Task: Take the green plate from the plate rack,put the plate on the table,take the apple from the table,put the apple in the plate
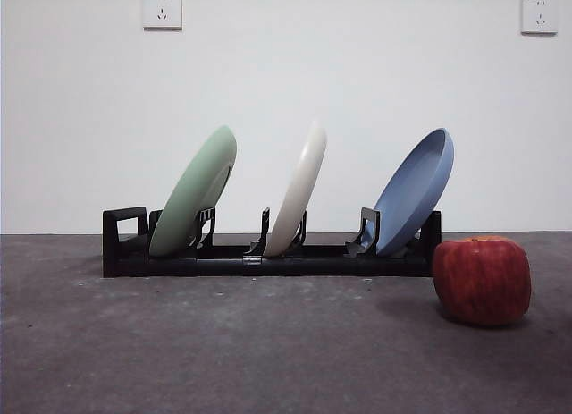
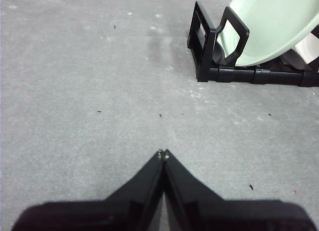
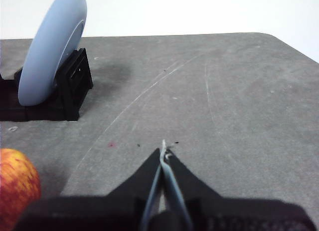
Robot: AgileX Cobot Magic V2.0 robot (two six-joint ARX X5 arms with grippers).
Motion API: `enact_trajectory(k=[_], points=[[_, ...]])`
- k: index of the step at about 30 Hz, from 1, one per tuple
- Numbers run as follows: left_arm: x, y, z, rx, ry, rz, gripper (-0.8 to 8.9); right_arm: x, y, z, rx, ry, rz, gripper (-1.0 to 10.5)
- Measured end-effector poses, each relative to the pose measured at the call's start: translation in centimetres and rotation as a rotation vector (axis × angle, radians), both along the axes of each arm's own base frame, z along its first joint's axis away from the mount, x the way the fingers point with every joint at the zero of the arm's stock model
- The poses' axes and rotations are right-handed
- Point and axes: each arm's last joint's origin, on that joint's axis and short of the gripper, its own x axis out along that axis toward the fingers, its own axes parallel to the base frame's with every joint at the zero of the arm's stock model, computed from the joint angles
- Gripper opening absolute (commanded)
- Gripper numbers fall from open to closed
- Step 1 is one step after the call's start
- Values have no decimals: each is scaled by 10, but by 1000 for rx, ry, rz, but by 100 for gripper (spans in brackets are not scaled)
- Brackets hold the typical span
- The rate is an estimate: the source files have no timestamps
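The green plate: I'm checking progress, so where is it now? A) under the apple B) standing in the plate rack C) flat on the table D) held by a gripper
B: the green plate leans in the end slot of the plate rack, untouched.

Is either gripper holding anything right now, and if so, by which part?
Nothing is held. The left gripper and right gripper are both shut on nothing, over bare table.

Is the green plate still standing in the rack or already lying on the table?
In the rack: the green plate leans on edge in the plate rack, at one end.
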Motion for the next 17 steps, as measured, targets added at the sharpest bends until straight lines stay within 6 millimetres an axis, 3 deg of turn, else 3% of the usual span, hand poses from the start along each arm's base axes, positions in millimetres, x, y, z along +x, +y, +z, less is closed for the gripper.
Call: enact_trajectory(k=[7, 17], points=[[0, 0, 1, -4, -9, 1, -3, 0, 0, 0, 36, -2, -1, 1], [2, -1, 12, -192, -66, 11, -4, -1, 1, 5, 402, -32, -52, -10]])
